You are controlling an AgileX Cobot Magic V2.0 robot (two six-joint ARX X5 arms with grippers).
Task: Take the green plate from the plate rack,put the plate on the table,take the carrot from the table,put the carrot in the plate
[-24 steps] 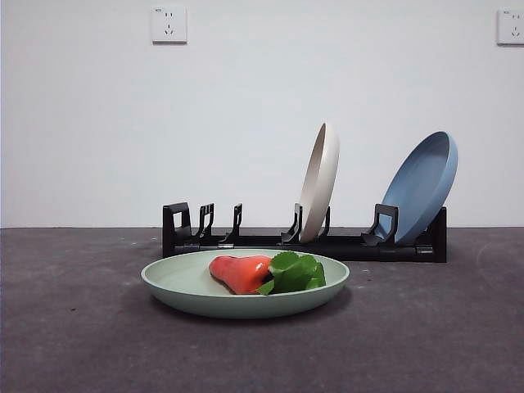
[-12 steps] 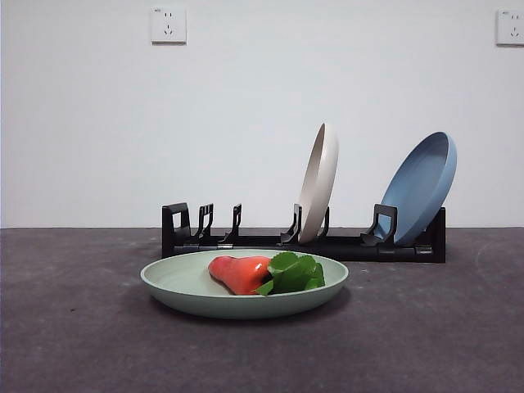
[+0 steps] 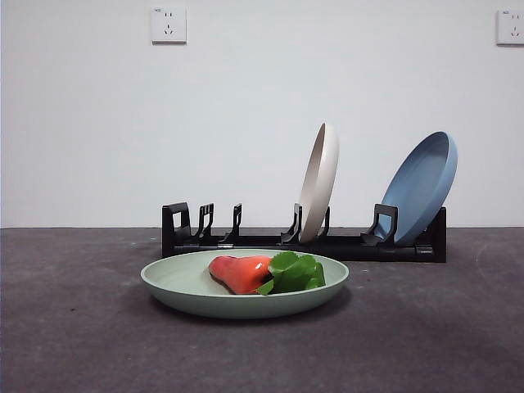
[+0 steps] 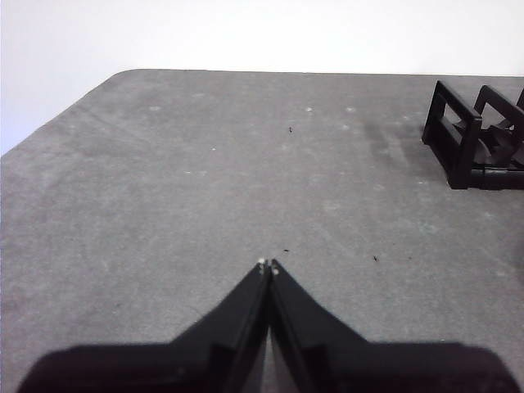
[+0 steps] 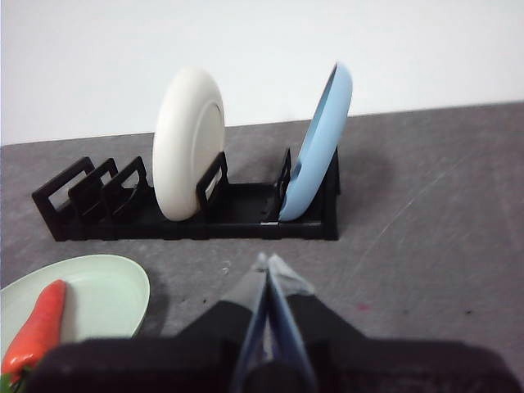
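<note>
carrot (image 3: 240, 273) unmoved — in green plate (image 3: 196, 288)

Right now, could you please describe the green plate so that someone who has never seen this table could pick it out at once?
Find the long black rack across the grey table; a cream plate and a blue plate stand on edge in it. The green plate lies flat on the table in front of the rack. It is the only plate lying down, and it holds a carrot.

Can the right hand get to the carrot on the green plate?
Probably yes. The right hand is shut and empty, near the green plate. The carrot lies bare on top, and nothing stands between them. The hand would need to open first.
</note>
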